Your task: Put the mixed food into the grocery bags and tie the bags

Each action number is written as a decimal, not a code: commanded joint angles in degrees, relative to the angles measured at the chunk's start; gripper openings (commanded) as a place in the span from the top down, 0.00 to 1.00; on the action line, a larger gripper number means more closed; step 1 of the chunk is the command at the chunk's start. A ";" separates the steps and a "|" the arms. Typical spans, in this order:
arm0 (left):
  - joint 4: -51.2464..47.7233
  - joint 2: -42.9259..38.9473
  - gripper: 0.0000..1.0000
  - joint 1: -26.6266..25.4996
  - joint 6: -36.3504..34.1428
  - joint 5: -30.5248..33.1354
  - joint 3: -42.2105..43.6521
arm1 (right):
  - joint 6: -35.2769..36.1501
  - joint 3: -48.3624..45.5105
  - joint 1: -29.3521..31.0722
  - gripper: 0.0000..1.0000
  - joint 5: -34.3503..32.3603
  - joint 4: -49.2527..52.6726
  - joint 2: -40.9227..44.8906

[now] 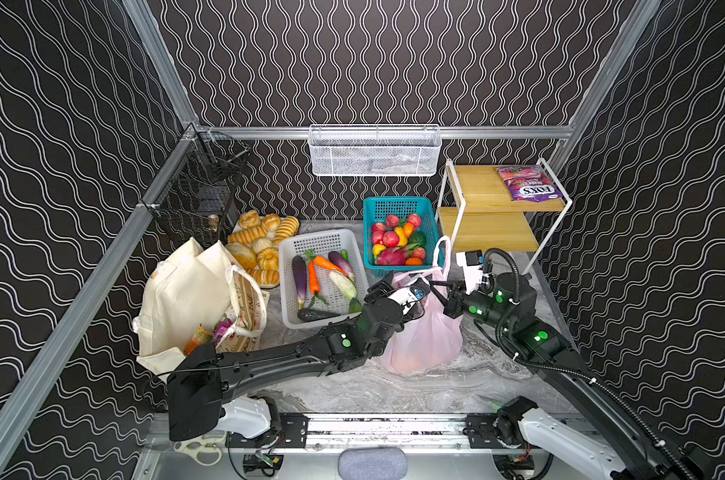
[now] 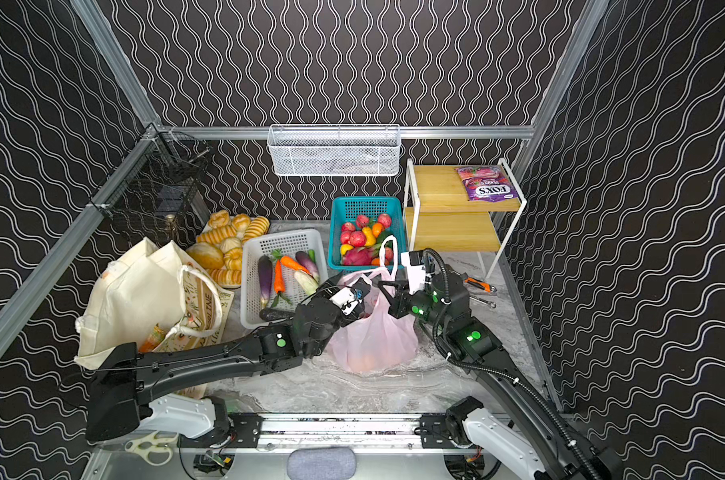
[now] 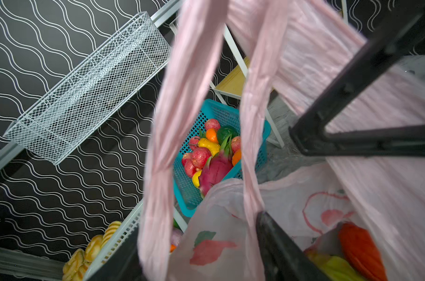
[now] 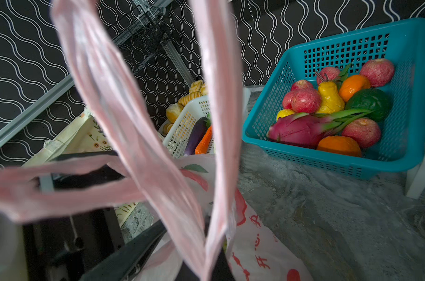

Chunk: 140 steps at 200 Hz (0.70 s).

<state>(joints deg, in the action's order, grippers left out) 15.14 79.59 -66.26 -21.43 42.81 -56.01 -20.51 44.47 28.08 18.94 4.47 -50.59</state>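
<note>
- My right end effector [image 1: 437, 289] is pressed together on one handle loop [image 4: 216, 97] of the pink bag [image 1: 427, 336]. The film is thin. A hard pull could stretch or tear it, and a slack grip could let it slide out.
- My left end effector [image 1: 383, 286] is spread. The second handle loop [image 3: 157, 146] runs between its fingers and touches one finger [image 3: 277, 240], but nothing is pinched. If I press together off-centre, I may catch a single strand or the bag wall, and the knot would not form.
- The pink bag sits slumped on the counter [image 1: 352, 386] between my arms with its mouth open and an orange-red vegetable [image 3: 360, 248] inside. If I draw the loops sideways rather than upward, the bag could tip and spill.
- The teal basket [image 1: 394, 208] of fruit stands just behind the bag, and the white basket [image 1: 323, 241] is beside my left wrist. A swinging loop or a finger could hook either rim.
- The canvas tote [image 1: 178, 299] lies well to the left with its mouth open and its handles untied. My left arm passes just beside it and could drag it.
- A purple FOX'S pouch [image 1: 527, 187] lies on the far shelf [image 1: 477, 187]. If it belongs with the food, knotting now would shut it out.
</note>
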 commanded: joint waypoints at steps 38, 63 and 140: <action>-0.99 -1.33 0.94 -0.01 1.56 -0.57 -0.26 | -0.49 -0.21 0.05 0.97 0.25 -0.03 0.81; -3.24 -3.17 1.00 0.08 2.21 -3.09 -0.04 | -0.35 -0.52 0.08 0.96 0.13 0.17 0.82; -25.27 -6.95 1.00 17.89 16.82 -51.28 -7.21 | 3.83 2.06 0.06 0.94 0.12 5.12 -1.17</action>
<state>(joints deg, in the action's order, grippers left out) -1.87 72.31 -54.54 -11.46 16.12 -60.66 -18.74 45.45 28.08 18.68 7.42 -51.16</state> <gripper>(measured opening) 0.049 0.057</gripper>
